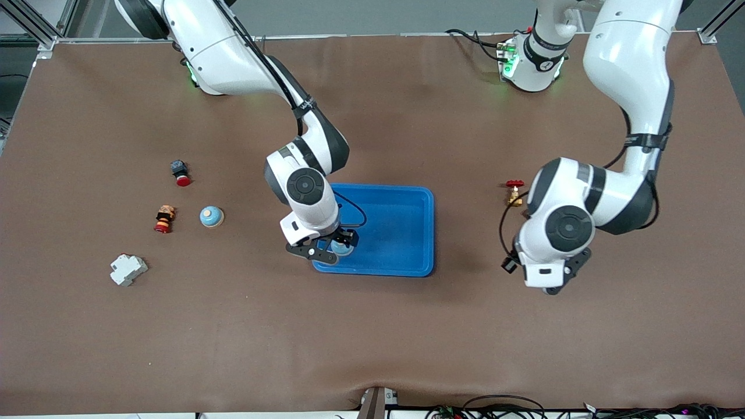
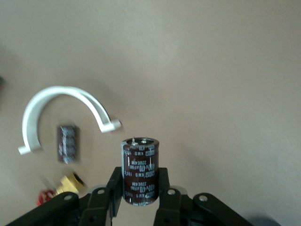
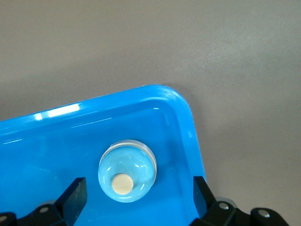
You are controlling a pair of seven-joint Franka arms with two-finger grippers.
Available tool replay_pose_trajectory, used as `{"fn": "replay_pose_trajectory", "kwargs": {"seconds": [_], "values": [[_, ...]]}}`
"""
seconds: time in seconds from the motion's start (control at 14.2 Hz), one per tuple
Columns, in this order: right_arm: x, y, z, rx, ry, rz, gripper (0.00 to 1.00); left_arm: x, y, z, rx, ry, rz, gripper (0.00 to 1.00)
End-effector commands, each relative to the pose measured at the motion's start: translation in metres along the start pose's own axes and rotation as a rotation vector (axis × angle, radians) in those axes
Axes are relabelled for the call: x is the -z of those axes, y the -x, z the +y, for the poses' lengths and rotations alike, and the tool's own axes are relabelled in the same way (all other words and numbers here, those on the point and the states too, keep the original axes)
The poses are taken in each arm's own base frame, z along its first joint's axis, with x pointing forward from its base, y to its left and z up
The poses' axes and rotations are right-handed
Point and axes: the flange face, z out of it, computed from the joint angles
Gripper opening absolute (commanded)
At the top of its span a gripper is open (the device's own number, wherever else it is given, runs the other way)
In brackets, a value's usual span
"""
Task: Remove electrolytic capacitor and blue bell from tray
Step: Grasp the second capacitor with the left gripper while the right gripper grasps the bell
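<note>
Blue plastic walls crowd the work: the blue bell (image 3: 127,172) sits in the tray (image 1: 407,233), in the corner nearest the front camera toward the right arm's end, and the right gripper (image 3: 136,197) is poised over it with its jaws spread wide and empty, one finger on each side of the dome. The finger nearest the rim could be caught on the tray's raised edge during descent, so that the tray is shoved or tipped; the smooth rounded dome could also be squeezed out of the pads if it is gripped too high. Open room is left toward the tray's bare middle, and above. The electrolytic capacitor (image 2: 139,170) is clamped on its side in the closed left gripper (image 2: 139,200), over bare table toward the left arm's end, well apart from the tray. If it is released from height it may roll toward the white curved clip (image 2: 61,110), the smaller capacitor (image 2: 67,143) or the brass valve (image 1: 514,192) lying close by.
</note>
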Motion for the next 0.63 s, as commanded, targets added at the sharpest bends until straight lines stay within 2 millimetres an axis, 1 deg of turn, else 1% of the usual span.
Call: {"fn": "replay_pose_trajectory", "kwargs": {"seconds": [0.0,0.07,0.21,0.28,0.35,0.42,0.49,0.56], "values": [[-0.012,0.003,-0.012,-0.012,0.016,0.020,1.00,-0.018,-0.016,-0.020,-0.069,-0.061,0.029,0.00],[-0.020,0.004,-0.012,-0.026,0.022,0.017,1.00,-0.025,-0.029,-0.033,-0.087,-0.078,0.024,0.00],[-0.028,0.011,-0.019,-0.032,0.033,0.032,1.00,-0.040,-0.050,-0.052,-0.113,-0.097,-0.001,0.00],[-0.033,0.011,-0.021,-0.041,0.038,0.038,1.00,-0.053,-0.059,-0.060,-0.132,-0.109,-0.019,0.00],[-0.036,0.012,-0.023,-0.044,0.039,0.039,1.00,-0.070,-0.068,-0.066,-0.126,-0.121,-0.039,0.00],[-0.037,0.012,-0.024,-0.046,0.037,0.041,1.00,-0.076,-0.077,-0.072,-0.131,-0.133,-0.036,0.00],[-0.038,0.013,-0.025,-0.044,0.034,0.043,1.00,-0.080,-0.094,-0.087,-0.140,-0.150,-0.020,0.00],[-0.039,0.013,-0.025,-0.045,0.035,0.042,1.00,-0.084,-0.106,-0.095,-0.151,-0.158,-0.019,0.00]]}}
